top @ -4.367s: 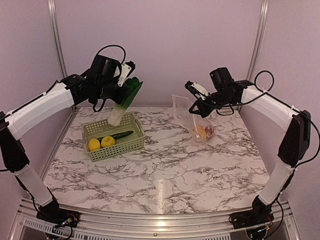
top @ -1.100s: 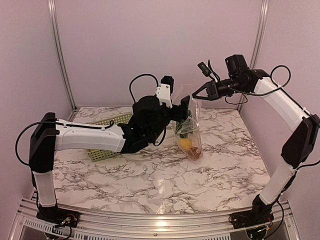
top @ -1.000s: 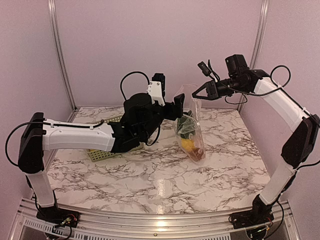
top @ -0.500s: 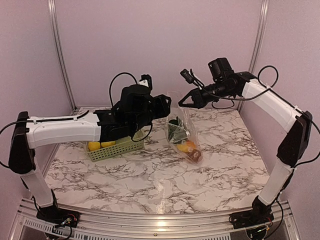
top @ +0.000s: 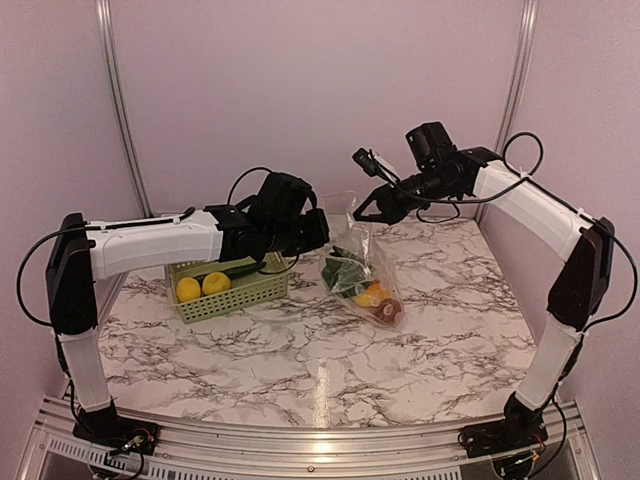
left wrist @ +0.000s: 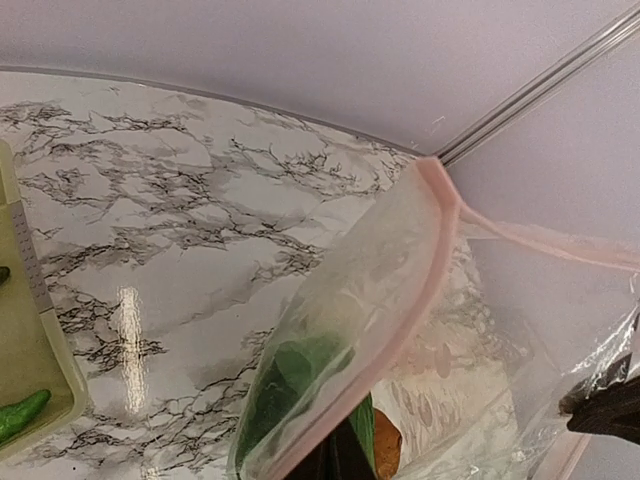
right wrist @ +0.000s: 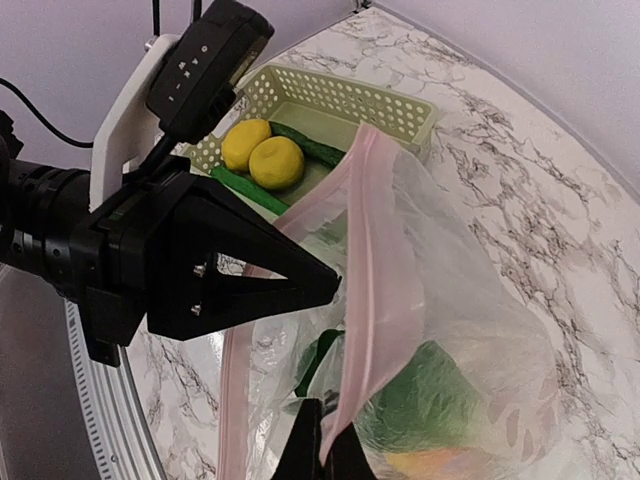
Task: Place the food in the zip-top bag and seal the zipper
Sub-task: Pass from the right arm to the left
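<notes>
The right gripper (top: 362,212) pinches the zipper (right wrist: 372,300) tight and holds the zip-top bag (top: 362,262) up. The bag's mouth points up, and its long side leans down to the table (top: 330,380). Bok choy (top: 343,272) sits inside. The left gripper (right wrist: 328,285) looks closed on nothing, just beside the bag. The marks on its camera (right wrist: 205,65) are too tiny to read.

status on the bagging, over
Right fingers shut on bag mouth. Left fingers beside it, shut. Bok choy bagged; lemons, cucumber in basket. Zipper open.
</notes>
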Controlling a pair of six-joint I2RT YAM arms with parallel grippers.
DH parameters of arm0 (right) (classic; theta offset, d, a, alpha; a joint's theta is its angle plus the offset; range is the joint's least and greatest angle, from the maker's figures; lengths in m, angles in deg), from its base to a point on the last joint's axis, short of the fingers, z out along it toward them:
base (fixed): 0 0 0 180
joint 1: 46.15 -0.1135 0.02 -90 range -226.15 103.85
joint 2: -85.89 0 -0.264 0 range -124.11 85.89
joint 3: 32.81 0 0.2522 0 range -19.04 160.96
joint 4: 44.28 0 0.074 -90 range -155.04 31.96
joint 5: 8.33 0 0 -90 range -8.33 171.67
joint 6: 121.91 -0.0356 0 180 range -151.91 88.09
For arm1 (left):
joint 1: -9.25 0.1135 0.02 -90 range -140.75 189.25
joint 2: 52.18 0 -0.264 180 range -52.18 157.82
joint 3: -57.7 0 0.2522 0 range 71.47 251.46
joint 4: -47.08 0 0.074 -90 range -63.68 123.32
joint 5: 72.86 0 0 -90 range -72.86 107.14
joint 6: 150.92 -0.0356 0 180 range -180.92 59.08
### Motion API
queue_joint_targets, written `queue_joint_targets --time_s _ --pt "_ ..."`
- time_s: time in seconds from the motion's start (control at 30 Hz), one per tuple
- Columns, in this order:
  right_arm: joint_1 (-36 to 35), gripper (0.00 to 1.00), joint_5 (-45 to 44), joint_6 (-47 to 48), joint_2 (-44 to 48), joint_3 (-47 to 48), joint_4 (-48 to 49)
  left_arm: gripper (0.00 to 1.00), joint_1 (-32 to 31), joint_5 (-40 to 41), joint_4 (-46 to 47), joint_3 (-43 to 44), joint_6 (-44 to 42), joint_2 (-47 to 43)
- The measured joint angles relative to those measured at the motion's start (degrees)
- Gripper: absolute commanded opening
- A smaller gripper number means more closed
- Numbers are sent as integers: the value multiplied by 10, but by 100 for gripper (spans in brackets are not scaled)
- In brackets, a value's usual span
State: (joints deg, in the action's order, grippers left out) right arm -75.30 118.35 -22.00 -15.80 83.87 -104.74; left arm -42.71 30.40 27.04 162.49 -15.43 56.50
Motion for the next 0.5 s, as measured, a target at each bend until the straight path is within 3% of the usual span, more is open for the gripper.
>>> queue_joint_targets --time_s 0.2,0.23,0.33,0.5 --pt "0 0 -25 9 -2 0 0 1 0 -49 -3 0 10 0" --pt "0 0 -31 11 -2 0 0 12 0 -58 -1 -2 13 0" --pt "0 0 -46 18 -2 0 0 31 -2 -74 9 -27 23 -16" --pt "0 0 -51 28 -2 -2 0 50 -10 -50 3 -96 38 -91"
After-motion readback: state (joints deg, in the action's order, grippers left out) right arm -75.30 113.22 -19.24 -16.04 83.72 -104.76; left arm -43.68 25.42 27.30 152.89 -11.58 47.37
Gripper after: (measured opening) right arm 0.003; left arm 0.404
